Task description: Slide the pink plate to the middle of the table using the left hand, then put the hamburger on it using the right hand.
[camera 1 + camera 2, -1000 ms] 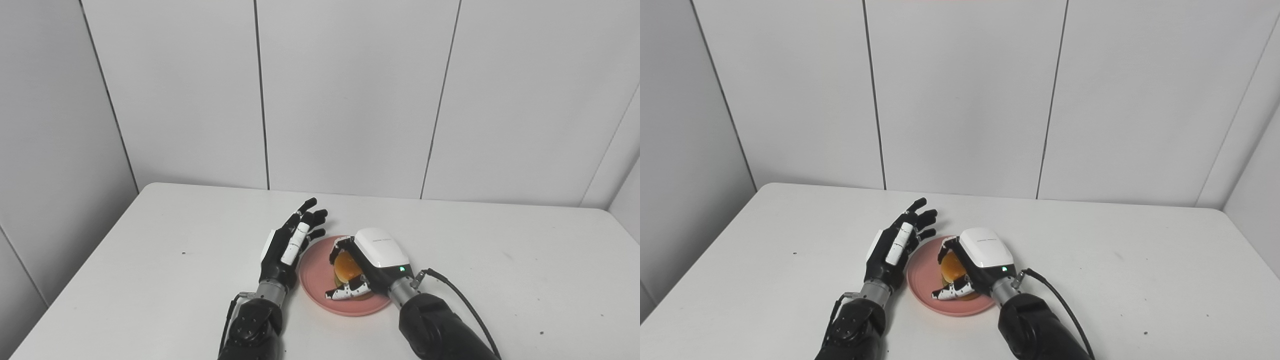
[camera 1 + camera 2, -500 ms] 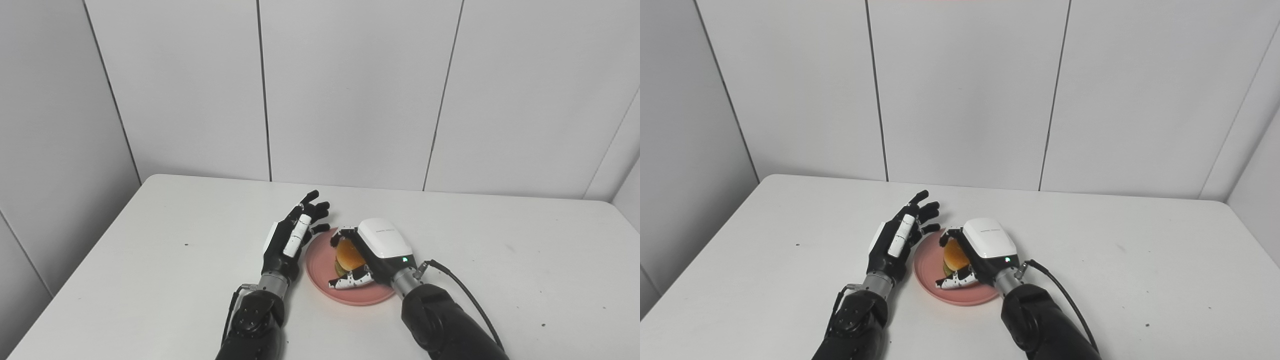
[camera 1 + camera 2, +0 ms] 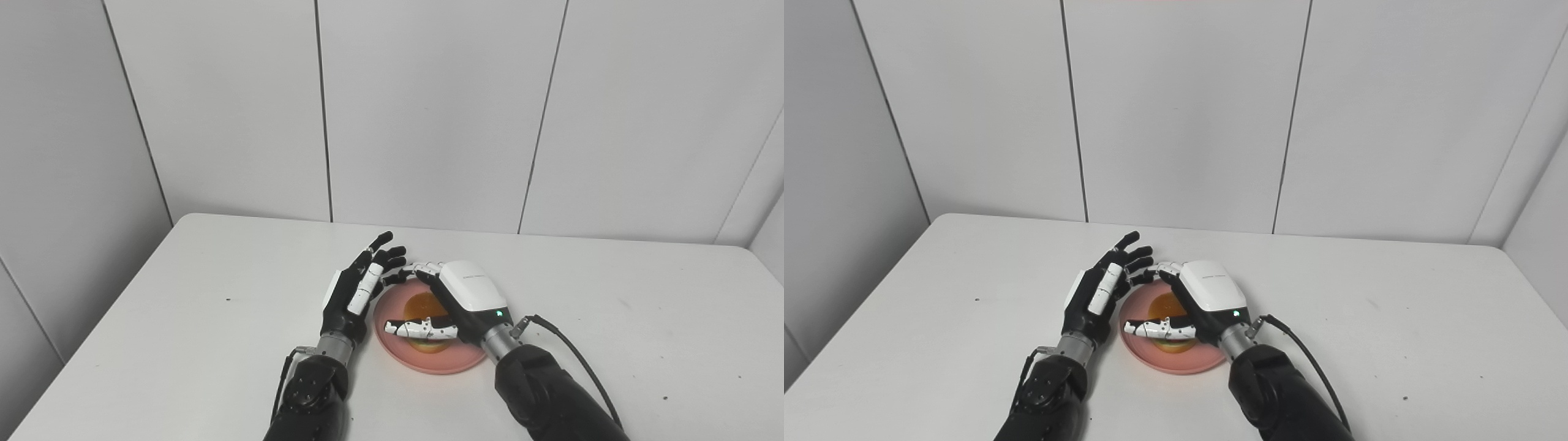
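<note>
Where the white worktop [image 3: 184, 318] shows its near middle, the pink plate [image 3: 392, 343] lies flat, and the hamburger [image 3: 422, 304] sits on it, its orange bun top showing between the parts of the right hand. The right hand [image 3: 456, 300] hangs over the plate with its white back turned up and a small green light near its wrist. Its fingers [image 3: 419, 267] are close together and stretched out past the far side of the hamburger, while its thumb [image 3: 419, 329] reaches across the near side of the bun. The fingers are not closed around the hamburger; whether the thumb touches the bun cannot be told from either view. A black cable [image 3: 569, 361] runs from the right wrist along the forearm toward the bottom edge.

The left hand [image 3: 358, 294] stands just beside the plate's left rim, palm turned toward the plate, with its black fingers [image 3: 383, 242] apart and pointing away from the robot. It holds nothing. Its fingertips come close to those of the right hand above the far rim of the plate, and contact between them cannot be judged. Behind the worktop stands a wall of pale panels [image 3: 429, 110] with dark vertical seams. A few small dark specks [image 3: 228, 299] mark the worktop to the right.
</note>
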`<state>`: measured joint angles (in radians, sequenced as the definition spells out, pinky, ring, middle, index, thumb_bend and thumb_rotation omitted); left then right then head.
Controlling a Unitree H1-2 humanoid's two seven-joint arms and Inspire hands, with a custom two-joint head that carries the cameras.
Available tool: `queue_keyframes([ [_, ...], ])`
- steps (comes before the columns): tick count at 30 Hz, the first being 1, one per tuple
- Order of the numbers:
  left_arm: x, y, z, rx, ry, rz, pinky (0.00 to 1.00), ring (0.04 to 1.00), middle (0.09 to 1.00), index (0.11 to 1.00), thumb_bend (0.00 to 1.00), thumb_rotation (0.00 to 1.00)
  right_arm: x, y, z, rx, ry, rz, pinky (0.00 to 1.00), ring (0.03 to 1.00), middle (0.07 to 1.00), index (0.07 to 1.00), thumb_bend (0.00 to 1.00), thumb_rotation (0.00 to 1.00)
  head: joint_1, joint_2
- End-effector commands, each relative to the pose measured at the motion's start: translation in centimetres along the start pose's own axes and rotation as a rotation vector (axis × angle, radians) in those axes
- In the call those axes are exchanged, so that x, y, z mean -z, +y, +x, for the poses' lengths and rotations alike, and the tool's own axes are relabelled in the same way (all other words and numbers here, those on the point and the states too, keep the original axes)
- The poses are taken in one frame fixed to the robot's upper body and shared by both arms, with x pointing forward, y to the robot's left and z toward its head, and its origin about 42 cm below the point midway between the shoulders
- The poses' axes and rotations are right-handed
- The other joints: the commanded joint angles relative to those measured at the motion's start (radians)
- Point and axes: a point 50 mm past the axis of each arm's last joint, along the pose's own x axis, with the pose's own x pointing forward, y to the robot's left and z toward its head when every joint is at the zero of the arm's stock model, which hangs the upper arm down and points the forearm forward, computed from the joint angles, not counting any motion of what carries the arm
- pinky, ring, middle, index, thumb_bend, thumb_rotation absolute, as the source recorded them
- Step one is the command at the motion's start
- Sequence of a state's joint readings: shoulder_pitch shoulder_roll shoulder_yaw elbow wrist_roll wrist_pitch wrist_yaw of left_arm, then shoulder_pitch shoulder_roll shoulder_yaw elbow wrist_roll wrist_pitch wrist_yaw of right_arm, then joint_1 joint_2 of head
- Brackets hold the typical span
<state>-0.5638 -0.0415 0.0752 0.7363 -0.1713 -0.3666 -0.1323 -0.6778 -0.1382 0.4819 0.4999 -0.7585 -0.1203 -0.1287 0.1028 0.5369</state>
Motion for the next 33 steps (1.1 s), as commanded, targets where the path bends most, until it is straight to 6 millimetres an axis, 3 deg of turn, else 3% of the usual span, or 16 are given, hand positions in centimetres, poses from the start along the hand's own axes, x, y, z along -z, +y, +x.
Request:
queue_keyframes([
  [1, -0.6, 0.4, 0.3, 0.011, -0.015, 0.007, 0.76, 0.814, 0.790, 0.837, 0.97, 0.74, -1.1, -3.0, 1.0, 0.108, -0.093, 0.012, 0.70, 0.778, 0.799, 0.746, 0.92, 0.92, 0.000, 0.000],
  [11, -0.6, 0.5, 0.4, 0.001, -0.008, 0.005, 0.84, 0.873, 0.825, 0.842, 0.99, 0.75, -1.7, -6.5, 0.0, 0.322, -0.103, 0.111, 0.60, 0.722, 0.762, 0.709, 0.88, 1.00, -0.007, -0.002],
  [16, -0.8, 0.5, 0.4, -0.019, -0.028, -0.015, 0.84, 0.872, 0.809, 0.834, 0.98, 0.74, -0.6, -6.9, -0.5, 0.422, -0.074, 0.226, 0.58, 0.697, 0.739, 0.699, 0.89, 1.00, -0.007, -0.001],
  [20, -1.2, 0.7, 0.4, -0.063, -0.070, 0.020, 0.86, 0.891, 0.838, 0.834, 0.99, 0.75, 1.0, -6.5, -1.2, 0.478, -0.006, 0.394, 0.65, 0.732, 0.746, 0.715, 0.92, 1.00, -0.007, 0.000],
  [25, -1.5, 0.7, 0.3, -0.131, -0.114, 0.059, 0.96, 0.946, 0.904, 0.861, 0.91, 0.75, 3.0, -5.0, -1.9, 0.534, 0.054, 0.616, 0.76, 0.819, 0.828, 0.773, 0.82, 1.00, -0.007, 0.001],
  [28, -1.3, 1.0, 0.1, -0.175, -0.115, 0.132, 0.99, 0.981, 0.970, 0.898, 0.90, 0.80, 4.1, -3.8, -2.2, 0.548, 0.110, 0.740, 0.80, 0.845, 0.864, 0.830, 0.78, 1.00, -0.008, 0.002],
  [33, -0.9, 2.0, -0.1, -0.200, -0.049, 0.177, 1.00, 1.000, 1.000, 0.956, 0.88, 0.81, 5.6, -2.4, -2.4, 0.560, 0.189, 0.883, 0.81, 0.828, 0.879, 0.858, 0.83, 1.00, -0.018, 0.003],
])
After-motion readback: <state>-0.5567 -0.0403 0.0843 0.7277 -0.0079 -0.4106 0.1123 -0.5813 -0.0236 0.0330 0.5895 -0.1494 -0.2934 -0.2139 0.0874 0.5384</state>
